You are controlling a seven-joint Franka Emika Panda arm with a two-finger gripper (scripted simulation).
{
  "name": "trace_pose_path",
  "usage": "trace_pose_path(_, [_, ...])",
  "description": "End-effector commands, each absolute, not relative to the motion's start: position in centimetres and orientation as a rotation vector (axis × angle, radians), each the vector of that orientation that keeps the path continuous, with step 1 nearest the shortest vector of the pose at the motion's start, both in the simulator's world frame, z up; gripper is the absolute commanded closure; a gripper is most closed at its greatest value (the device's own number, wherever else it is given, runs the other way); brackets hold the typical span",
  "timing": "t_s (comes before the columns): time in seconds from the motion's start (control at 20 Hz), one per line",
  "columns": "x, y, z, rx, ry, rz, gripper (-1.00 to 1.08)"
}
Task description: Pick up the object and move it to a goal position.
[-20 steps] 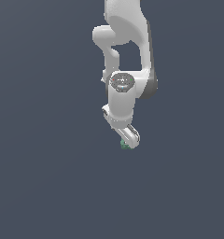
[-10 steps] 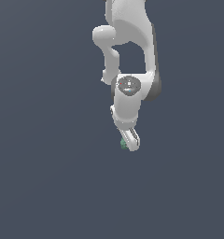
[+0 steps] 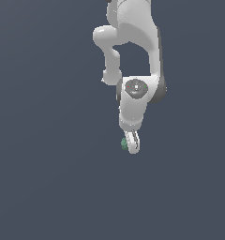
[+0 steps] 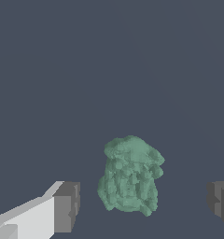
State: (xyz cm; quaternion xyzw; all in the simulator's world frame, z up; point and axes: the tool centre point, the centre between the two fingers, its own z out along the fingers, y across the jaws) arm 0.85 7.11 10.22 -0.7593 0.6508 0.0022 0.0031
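Note:
The object (image 4: 130,175) is a bumpy, mottled green lump lying on the plain grey floor. In the wrist view it sits between my two grey finger pads (image 4: 67,205), with clear gaps on both sides, so nothing touches it. My gripper (image 4: 142,205) stands open around it. In the exterior view the white arm reaches down, and the gripper (image 3: 131,143) hides most of the object (image 3: 124,143), which peeks out as a small green speck on the exterior view's left of the fingers.
A flat dark grey floor (image 3: 48,178) fills both views. The arm's white links (image 3: 133,42) rise above the gripper.
The wrist has come lower and shifted slightly toward the exterior view's right over the last second. The gripper stays down at the green lump, which has not moved.

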Motion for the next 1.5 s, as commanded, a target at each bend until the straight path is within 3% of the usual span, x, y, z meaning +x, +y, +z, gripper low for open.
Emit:
trace_pose_path(0.0, [0.8, 7.4, 10.0, -2.331, 2.1, 0.005, -0.92])
trace_pose_path(0.85, [0.7, 8.3, 9.4, -2.212, 2.231, 0.0, -0.92])
trace_pose_path(1.45, [0.6, 8.3, 4.7, -2.207, 2.236, 0.0, -0.92])
